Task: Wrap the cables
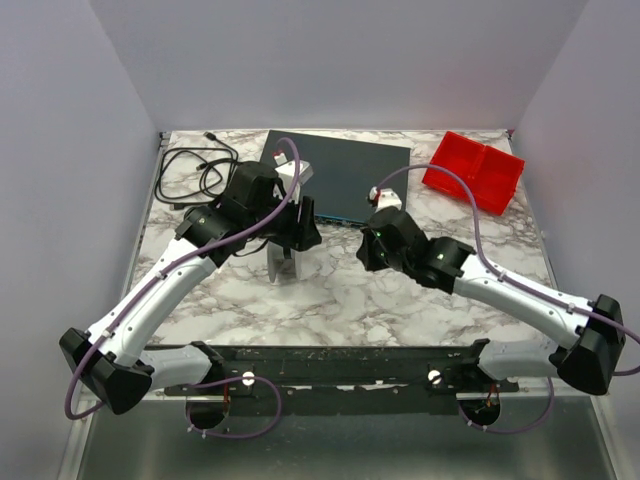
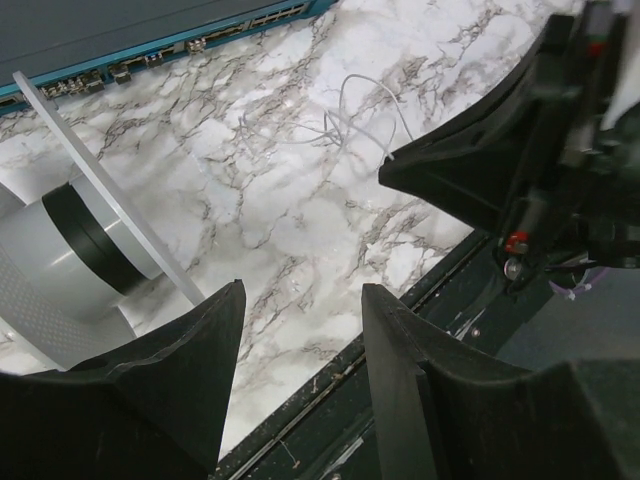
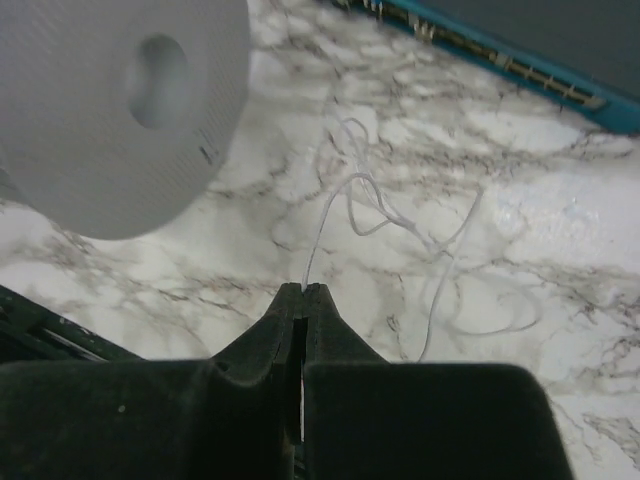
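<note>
on the marble table (image 1: 330, 300) — a white wire (image 3: 350, 200) pinched
the right gripper (image 3: 302, 290) is clamped on the white wire, loose loops lying beyond it near the spool (image 3: 120, 110); the left gripper (image 2: 300, 295) stands apart — just beside that spool.

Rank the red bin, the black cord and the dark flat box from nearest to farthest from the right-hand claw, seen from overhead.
1. dark flat box: just behind the right gripper, which pinches the thin white wire.
2. red bin: off to the back right.
3. black cord: back left corner.
</note>
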`<state>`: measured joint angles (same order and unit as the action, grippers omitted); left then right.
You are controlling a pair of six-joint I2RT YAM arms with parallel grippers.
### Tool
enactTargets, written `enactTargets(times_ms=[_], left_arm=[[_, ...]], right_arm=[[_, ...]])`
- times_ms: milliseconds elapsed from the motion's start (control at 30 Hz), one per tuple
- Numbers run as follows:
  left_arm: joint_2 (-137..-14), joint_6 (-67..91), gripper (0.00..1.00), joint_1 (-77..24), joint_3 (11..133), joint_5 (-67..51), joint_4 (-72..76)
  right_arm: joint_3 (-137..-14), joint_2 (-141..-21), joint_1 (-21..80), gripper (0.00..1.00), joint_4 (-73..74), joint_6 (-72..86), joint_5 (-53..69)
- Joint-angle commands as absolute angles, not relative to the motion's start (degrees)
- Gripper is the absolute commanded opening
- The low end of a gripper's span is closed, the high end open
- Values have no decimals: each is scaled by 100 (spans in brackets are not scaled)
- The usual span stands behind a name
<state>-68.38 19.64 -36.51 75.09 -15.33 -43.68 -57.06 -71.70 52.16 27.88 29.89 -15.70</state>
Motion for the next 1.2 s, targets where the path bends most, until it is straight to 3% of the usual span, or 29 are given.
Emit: enactTargets(times_ms=[0,500,867,1167], left_arm=[[-6880,1834,52,-3668,7710,-1731,-4190],[-7032,2144,54,-3662,8026,-2142,-3429],[-6755,2478,54,-3668,7363,-2018,-1739],[-6658,2523,54,-3692,7313,-1853,-1361]], right_arm=[[-6510,-7082,5257,1,3468,2744,-1984],[-8044,-7043,5256,1,3974,2514,-1676],[-8923,-7021,5255,1,4048,2719,-946],[-9282,-7078,5251,1,4104,2814,-736]])
